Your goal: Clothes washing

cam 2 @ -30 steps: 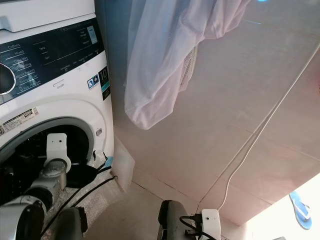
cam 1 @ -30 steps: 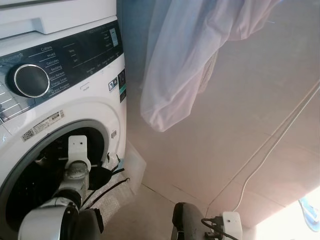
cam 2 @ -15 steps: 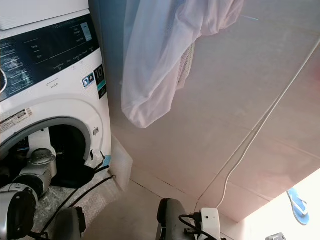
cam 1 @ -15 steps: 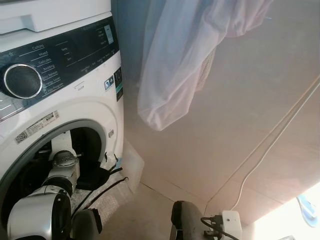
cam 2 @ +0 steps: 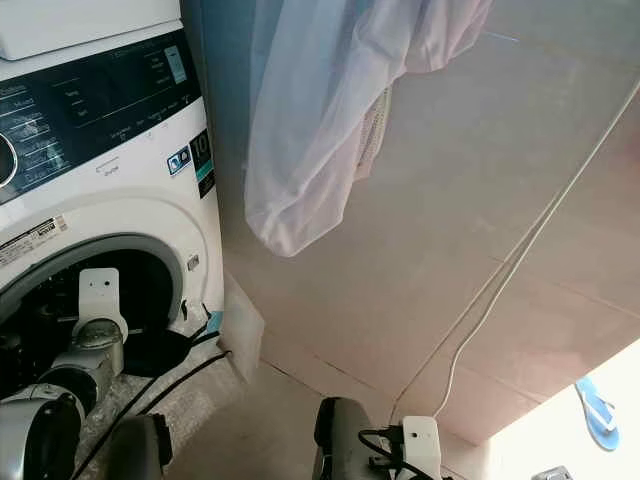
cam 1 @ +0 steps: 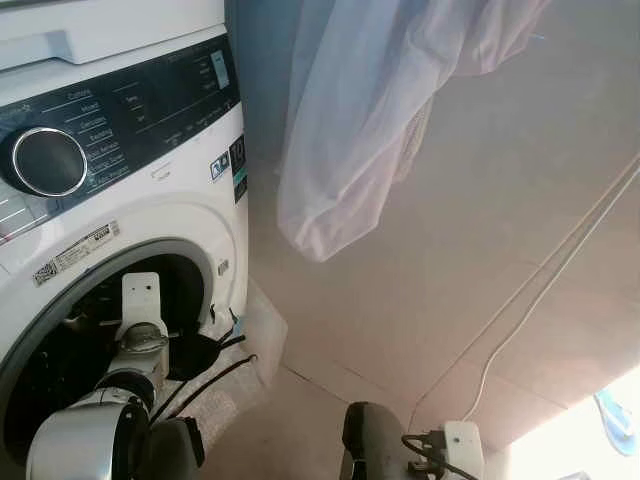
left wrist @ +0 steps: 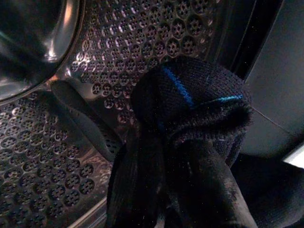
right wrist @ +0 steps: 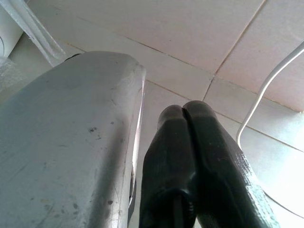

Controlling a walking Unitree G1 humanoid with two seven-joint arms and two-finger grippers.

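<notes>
Inside drum, left fingers clamp dark garment.

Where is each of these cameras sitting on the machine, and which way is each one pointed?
Left eye view: on the head, facing forward and down at the washing machine; the left arm reaches into the drum.
Right eye view: beside it, same scene, plus a hanging white cloth.
Left wrist view: inside the drum, along the left claw, shut on a dark garment.
Right wrist view: along the shut right claw at the tiled floor.
Both eye views share the machine.
</notes>
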